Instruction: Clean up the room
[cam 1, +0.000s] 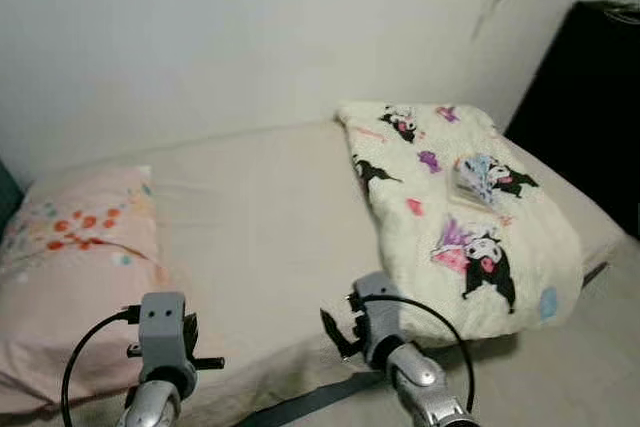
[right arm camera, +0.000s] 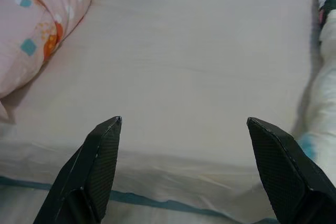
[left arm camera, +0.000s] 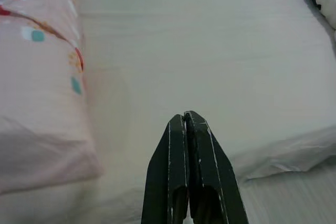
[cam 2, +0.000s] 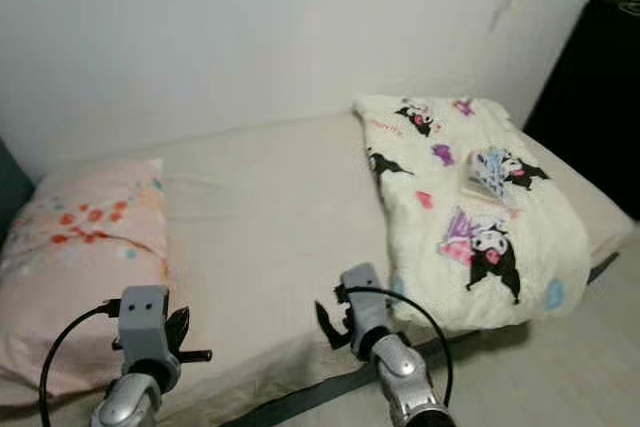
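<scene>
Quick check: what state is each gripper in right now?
Left gripper: jaws closed, holding nothing, over the bed.
Right gripper: jaws open, empty, over the bed.

Soft, even indoor light falls over the bed (cam 1: 260, 217), bright enough to wash the wall (cam 1: 230, 37) beyond the jaws to a pale, flat cream. Shadows are faint, with only a thin one under the blanket (cam 1: 470, 217) edge. The head views look slightly soft and grainy. The dark cabinet (cam 1: 590, 107) at far right loses all detail.
</scene>
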